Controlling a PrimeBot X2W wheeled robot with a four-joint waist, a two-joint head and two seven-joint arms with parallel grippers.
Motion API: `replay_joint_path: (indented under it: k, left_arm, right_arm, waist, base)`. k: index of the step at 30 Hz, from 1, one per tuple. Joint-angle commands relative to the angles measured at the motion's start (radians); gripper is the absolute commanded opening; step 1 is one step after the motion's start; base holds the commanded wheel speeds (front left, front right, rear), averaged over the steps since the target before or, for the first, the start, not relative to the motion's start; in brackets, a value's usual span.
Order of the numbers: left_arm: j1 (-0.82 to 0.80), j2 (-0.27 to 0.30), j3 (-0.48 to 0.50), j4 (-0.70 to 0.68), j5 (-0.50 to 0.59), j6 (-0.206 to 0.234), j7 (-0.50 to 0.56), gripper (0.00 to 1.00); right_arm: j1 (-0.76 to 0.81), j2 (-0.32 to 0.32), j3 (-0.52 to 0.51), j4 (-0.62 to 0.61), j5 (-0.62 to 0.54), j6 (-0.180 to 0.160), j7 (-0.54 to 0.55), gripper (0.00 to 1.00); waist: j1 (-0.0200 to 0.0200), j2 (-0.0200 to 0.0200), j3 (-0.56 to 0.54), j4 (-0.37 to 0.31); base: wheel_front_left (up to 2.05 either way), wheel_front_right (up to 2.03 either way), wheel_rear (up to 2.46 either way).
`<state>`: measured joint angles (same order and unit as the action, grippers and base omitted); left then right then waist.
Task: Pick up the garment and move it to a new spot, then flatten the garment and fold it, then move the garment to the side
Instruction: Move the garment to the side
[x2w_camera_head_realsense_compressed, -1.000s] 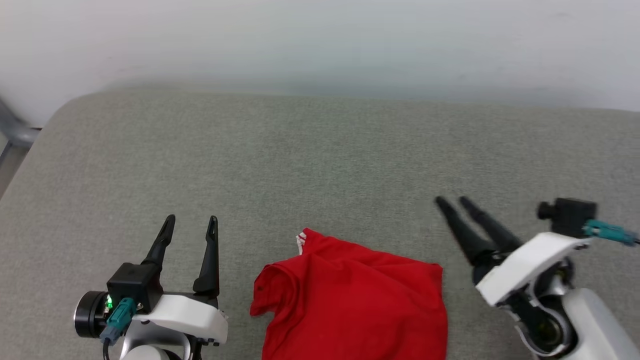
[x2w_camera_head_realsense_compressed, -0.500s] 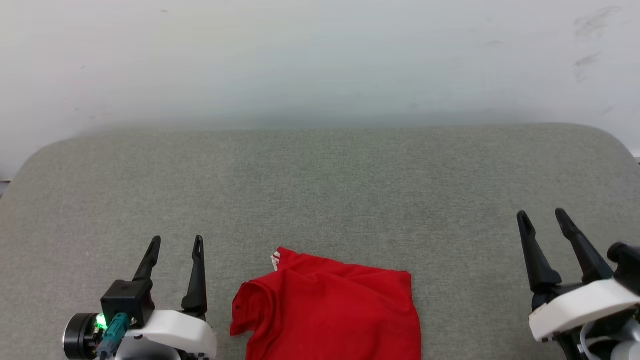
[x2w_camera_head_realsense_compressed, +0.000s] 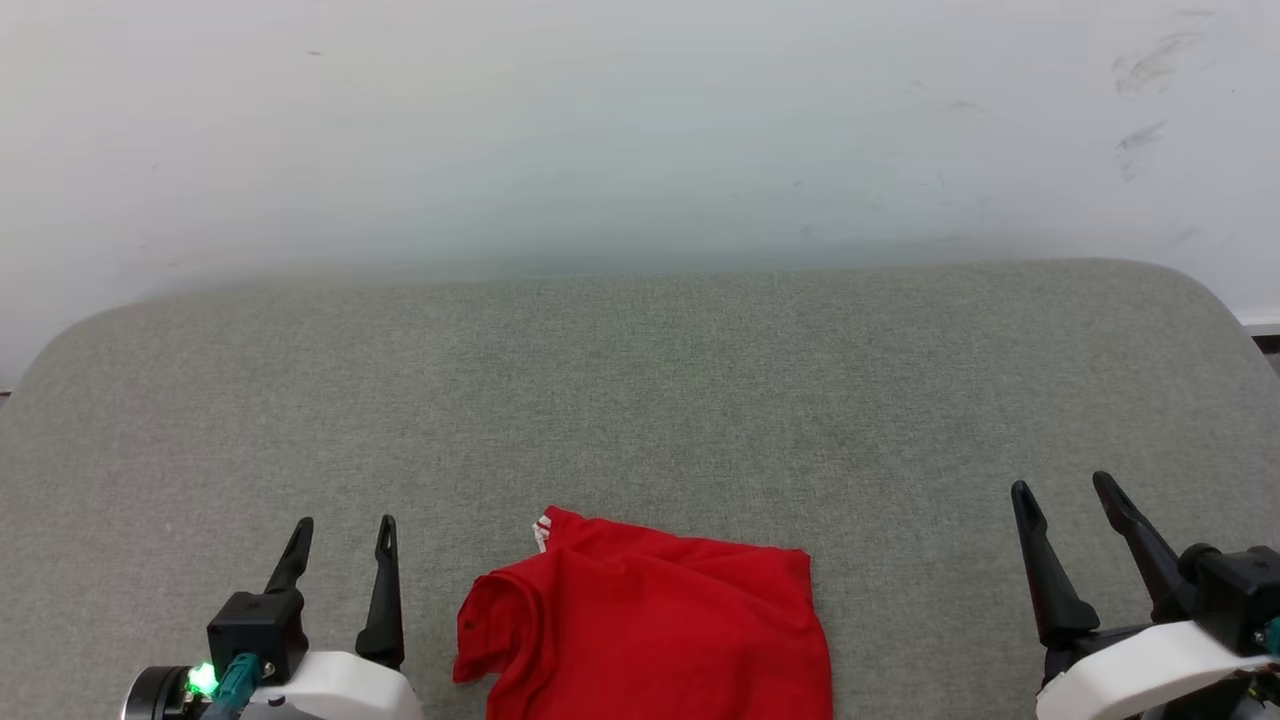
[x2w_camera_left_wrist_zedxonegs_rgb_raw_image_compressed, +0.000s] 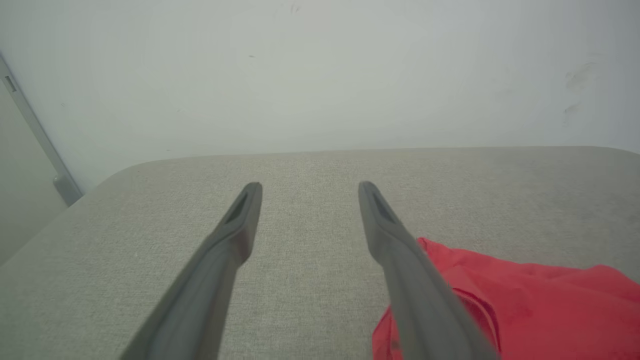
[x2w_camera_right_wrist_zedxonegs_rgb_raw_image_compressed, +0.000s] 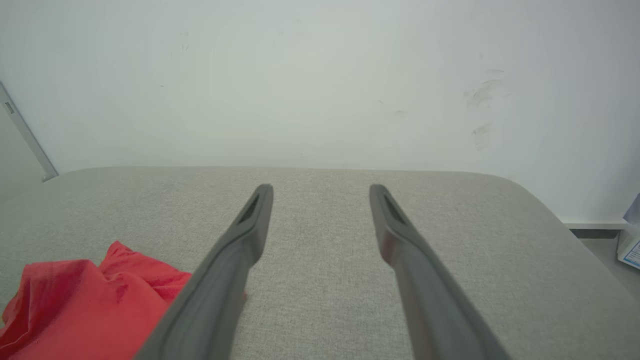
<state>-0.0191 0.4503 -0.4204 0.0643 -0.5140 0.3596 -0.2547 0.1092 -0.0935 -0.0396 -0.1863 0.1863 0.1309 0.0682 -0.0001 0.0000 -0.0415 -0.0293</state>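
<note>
The red garment (x2w_camera_head_realsense_compressed: 650, 630) lies crumpled at the near edge of the grey fabric-covered desk (x2w_camera_head_realsense_compressed: 640, 400), and the bottom of the head view cuts off its lower part. A scrap of white-striped trim shows at its far left corner. The left end effector (x2w_camera_head_realsense_compressed: 345, 525) is just beside the garment on its left, fingers apart and holding nothing. The right end effector (x2w_camera_head_realsense_compressed: 1062, 487) is well apart from it on the right, fingers spread and also empty. Farther back, the desk ends in rounded corners against a pale wall (x2w_camera_head_realsense_compressed: 640, 130) with faint scuff marks (x2w_camera_head_realsense_compressed: 1140, 70).
</note>
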Motion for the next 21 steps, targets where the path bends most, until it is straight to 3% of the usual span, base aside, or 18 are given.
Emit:
replay_joint_path:
  k: [1, 15, 21]
  left_arm:
    - [0.012, -0.002, 0.001, 0.003, -0.001, -0.005, -0.004, 1.0]
    - [-0.006, -0.02, 0.018, 0.025, 0.005, -0.021, -0.01, 1.0]
    - [-0.02, -0.023, 0.028, 0.014, 0.009, -0.03, -0.011, 1.0]
  right_arm:
    - [0.013, 0.003, 0.001, -0.006, -0.006, -0.001, 0.0, 1.0]
    - [0.012, 0.028, -0.015, -0.032, 0.007, -0.001, 0.034, 1.0]
    - [0.018, 0.035, -0.068, 0.0, 0.107, -0.001, 0.096, 1.0]
  waist:
    - [0.0001, 0.0, 0.0, 0.001]
    - [0.0001, 0.0, 0.007, 0.01]
    - [0.0001, 0.0, 0.023, 0.021]
  base:
    - [0.0, 0.0, 0.0]
    - [0.0, 0.0, 0.0]
    - [0.0, 0.0, 0.0]
